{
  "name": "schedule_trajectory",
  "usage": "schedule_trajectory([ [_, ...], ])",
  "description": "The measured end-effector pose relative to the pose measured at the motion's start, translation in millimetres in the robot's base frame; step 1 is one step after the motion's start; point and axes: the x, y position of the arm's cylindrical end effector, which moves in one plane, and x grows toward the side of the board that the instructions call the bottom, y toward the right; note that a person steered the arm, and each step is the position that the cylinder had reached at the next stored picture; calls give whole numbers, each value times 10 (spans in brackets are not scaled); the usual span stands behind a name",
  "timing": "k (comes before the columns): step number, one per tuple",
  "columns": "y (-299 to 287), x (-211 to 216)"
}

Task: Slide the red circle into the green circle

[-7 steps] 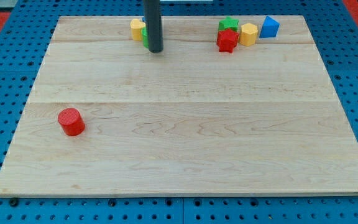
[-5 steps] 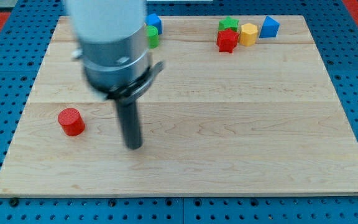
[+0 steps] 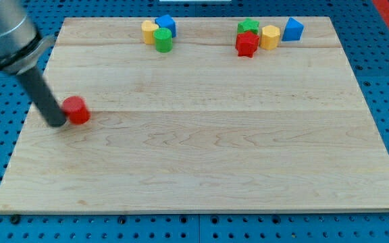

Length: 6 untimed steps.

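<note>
The red circle (image 3: 78, 110) lies on the wooden board (image 3: 201, 148) at the view's left, about mid-height. My tip (image 3: 57, 123) stands right against its left side, touching it. The green circle (image 3: 163, 40) sits near the board's top edge, left of centre, far up and to the right of the red circle. It is pressed between a yellow block (image 3: 149, 31) on its left and a blue block (image 3: 166, 25) above it.
At the top right a cluster holds a green star (image 3: 248, 28), a red star (image 3: 246, 44), a yellow hexagon (image 3: 269, 36) and a blue block (image 3: 292, 29). The arm's grey body (image 3: 2, 30) fills the top left corner.
My tip swept from the top near the green circle, down past the board's middle, to the red circle's left side. The red circle has shifted upward.
</note>
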Motion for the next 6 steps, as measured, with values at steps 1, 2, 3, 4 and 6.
schedule_trajectory([
  [1,694,-119],
  [2,839,-644],
  [3,1038,-1227],
  [4,367,-947],
  [6,848,-1468],
])
